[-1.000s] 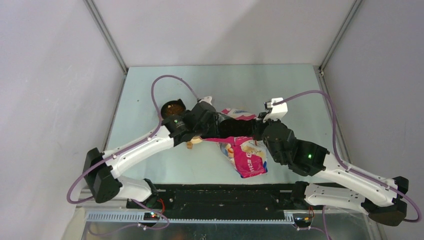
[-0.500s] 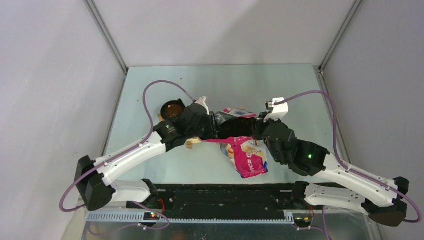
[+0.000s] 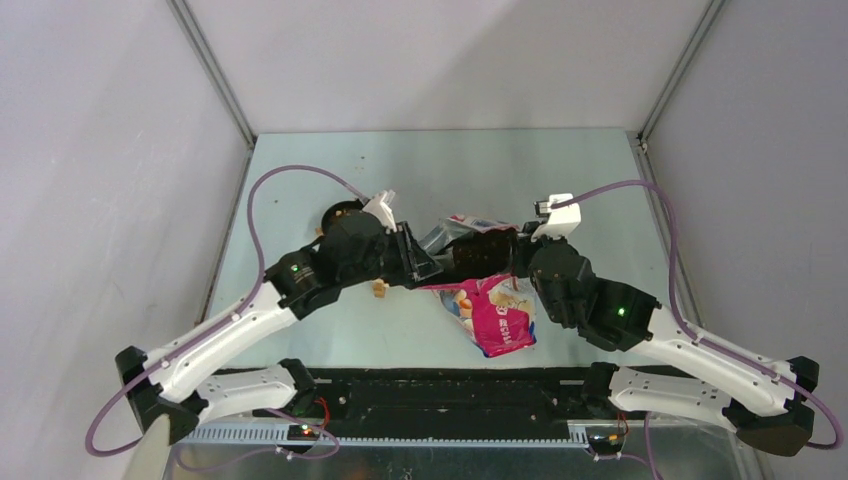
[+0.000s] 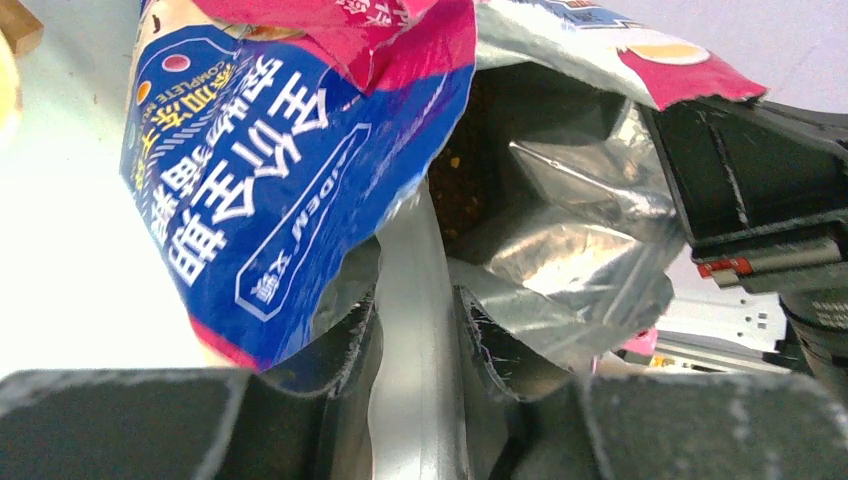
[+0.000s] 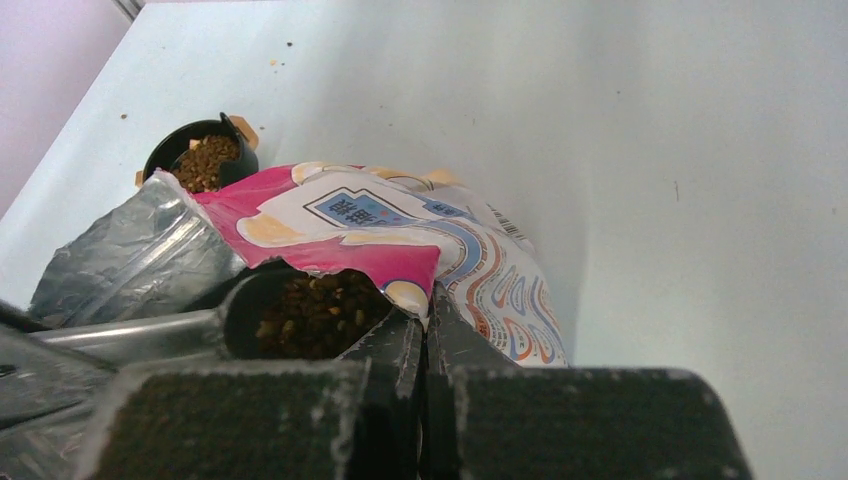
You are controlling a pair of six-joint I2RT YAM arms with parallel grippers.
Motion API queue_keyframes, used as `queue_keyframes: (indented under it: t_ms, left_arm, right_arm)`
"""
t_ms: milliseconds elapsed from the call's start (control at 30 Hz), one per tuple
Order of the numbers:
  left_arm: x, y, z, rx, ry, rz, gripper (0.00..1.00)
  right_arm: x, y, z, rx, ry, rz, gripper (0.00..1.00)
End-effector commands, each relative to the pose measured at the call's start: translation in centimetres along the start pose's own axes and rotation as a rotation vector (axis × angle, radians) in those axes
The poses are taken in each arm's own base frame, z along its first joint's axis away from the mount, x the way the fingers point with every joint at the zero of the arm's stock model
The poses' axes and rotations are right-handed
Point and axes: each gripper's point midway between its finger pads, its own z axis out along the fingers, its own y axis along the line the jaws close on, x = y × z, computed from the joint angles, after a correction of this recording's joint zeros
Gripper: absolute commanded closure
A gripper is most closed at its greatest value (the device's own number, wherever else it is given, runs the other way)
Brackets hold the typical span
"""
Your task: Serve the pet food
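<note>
The glossy blue-and-pink bag [image 3: 495, 312] lies mid-table with its mouth held open. My right gripper [image 5: 425, 330] is shut on the torn pink edge of the bag [image 5: 400, 235]. My left gripper [image 4: 415, 310] is shut on the grey handle of the plastic scoop [image 4: 410, 360], which reaches into the bag [image 4: 270, 170]. The scoop's cup [image 5: 240, 310] is full of pet food [image 5: 315, 310]. More pet food fills the dark bowl [image 5: 205, 155]; seen from above, the bowl [image 3: 338, 212] is half hidden behind the left arm.
A small tan block [image 3: 380, 290] lies on the table just under the left wrist. A few stray pellets [image 5: 275, 62] dot the far table. Enclosure walls close in on the left, back and right.
The left arm has drawn back toward the left, pulling the scoop partway out of the bag mouth and covering more of the bowl. The right arm holds still.
</note>
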Motion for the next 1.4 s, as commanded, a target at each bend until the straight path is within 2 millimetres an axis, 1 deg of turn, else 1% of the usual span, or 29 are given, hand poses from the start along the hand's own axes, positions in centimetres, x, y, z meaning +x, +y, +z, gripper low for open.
queue_keyframes:
  t_ms: [0, 100, 133, 267, 300, 333, 367, 400, 433, 533, 567, 667, 767, 933, 1167, 1267, 1367]
  left_arm:
    - [-0.8, -0.6, -2.3, 0.017, -0.05, -0.021, 1.0]
    - [-0.9, -0.3, -3.3, 0.016, -0.074, -0.026, 1.0]
    - [-1.0, 0.2, -3.3, 0.003, -0.086, -0.029, 1.0]
    - [-1.5, 0.8, -5.0, 0.008, -0.153, -0.045, 1.0]
    - [-1.4, 1.2, -5.1, -0.001, -0.157, -0.05, 1.0]
    - [-1.5, 1.2, -5.7, 0.01, -0.176, -0.053, 1.0]
    - [-1.4, 1.5, -5.6, 0.011, -0.181, -0.059, 1.0]
    - [-1.4, 1.3, -6.1, 0.031, -0.193, -0.063, 1.0]
    - [-1.2, 1.5, -6.1, 0.033, -0.194, -0.069, 1.0]
    - [-1.2, 1.6, -7.0, 0.061, -0.221, -0.082, 1.0]
    - [-1.2, 1.7, -6.9, 0.064, -0.225, -0.088, 1.0]
    - [-1.2, 1.8, -7.6, 0.08, -0.244, -0.097, 1.0]
    - [-1.0, 2.1, -7.6, 0.086, -0.248, -0.109, 1.0]
    - [-0.9, 2.2, -7.6, 0.108, -0.261, -0.121, 1.0]
    - [-1.4, 1.1, -8.5, 0.18, -0.294, -0.124, 1.0]
    - [-1.8, 0.3, -8.8, 0.208, -0.302, -0.115, 1.0]
    - [-2.0, -0.3, -8.9, 0.213, -0.294, -0.097, 1.0]
  right_arm:
    - [-3.1, -0.9, -0.7, 0.03, -0.092, 0.07, 1.0]
    - [-3.1, -1.0, -0.8, 0.031, -0.092, 0.073, 1.0]
    - [-3.2, -1.1, -0.8, 0.032, -0.093, 0.075, 1.0]
    - [-3.4, -1.3, -1.1, 0.034, -0.098, 0.089, 1.0]
    - [-3.4, -1.3, -1.1, 0.03, -0.099, 0.092, 1.0]
    - [-3.4, -1.2, -1.1, 0.028, -0.097, 0.091, 1.0]
    - [-3.4, -1.2, -1.2, 0.024, -0.097, 0.093, 1.0]
    - [-3.4, -1.2, -1.2, 0.022, -0.097, 0.094, 1.0]
    - [-3.4, -1.1, -1.2, 0.018, -0.096, 0.095, 1.0]
    - [-3.4, -1.0, -1.2, 0.014, -0.095, 0.096, 1.0]
    - [-3.4, -1.0, -1.2, 0.011, -0.095, 0.097, 1.0]
    - [-3.4, -1.0, -1.3, 0.008, -0.095, 0.1, 1.0]
    - [-3.5, -0.9, -1.3, 0.006, -0.097, 0.101, 1.0]
    - [-3.7, -1.1, -1.6, 0.001, -0.102, 0.113, 1.0]
    - [-3.8, -0.8, -2.0, -0.025, -0.1, 0.122, 1.0]
    - [-3.7, -0.6, -1.9, -0.033, -0.098, 0.113, 1.0]
    - [-3.6, -0.5, -1.8, -0.035, -0.095, 0.106, 1.0]
